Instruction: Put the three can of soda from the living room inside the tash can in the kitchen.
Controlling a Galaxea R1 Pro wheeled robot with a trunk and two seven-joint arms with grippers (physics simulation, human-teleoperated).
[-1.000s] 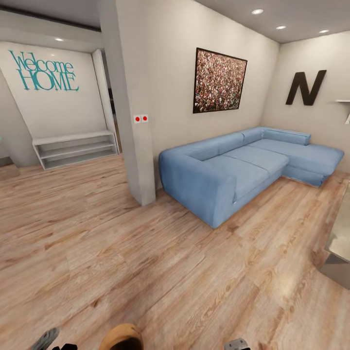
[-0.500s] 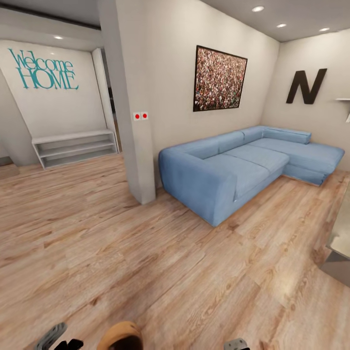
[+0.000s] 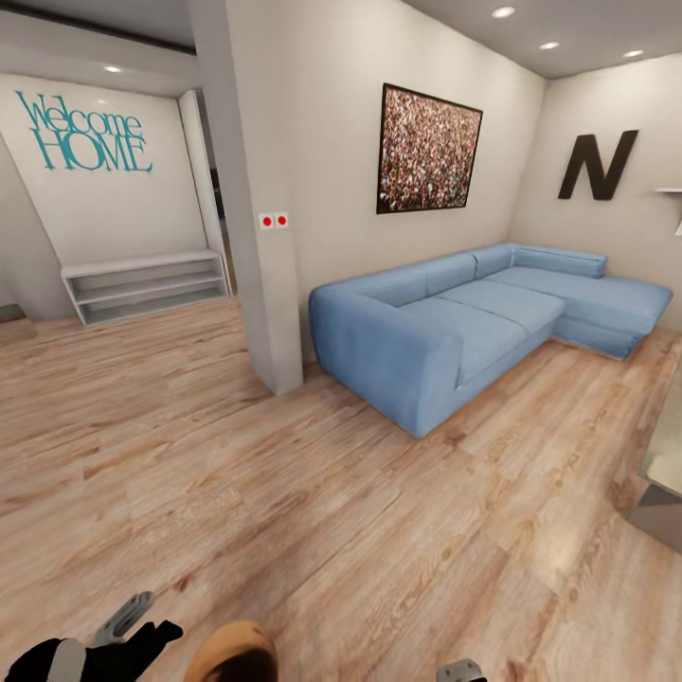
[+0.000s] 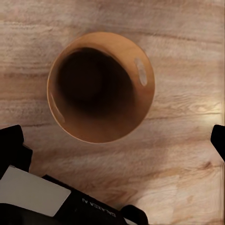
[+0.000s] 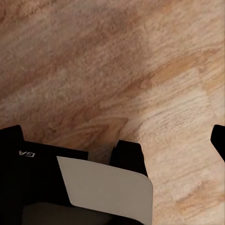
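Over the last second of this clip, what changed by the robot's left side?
The left arm has risen further into the head view's bottom-left corner, above the trash can. Nothing was grasped or released. The sofa and wood floor look unchanged, apart from slight camera drift.

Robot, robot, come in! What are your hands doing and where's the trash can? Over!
Both grippers empty, jaws spread. Left gripper hangs over the trash can, which stands on the wood floor. Blue sofa ahead.
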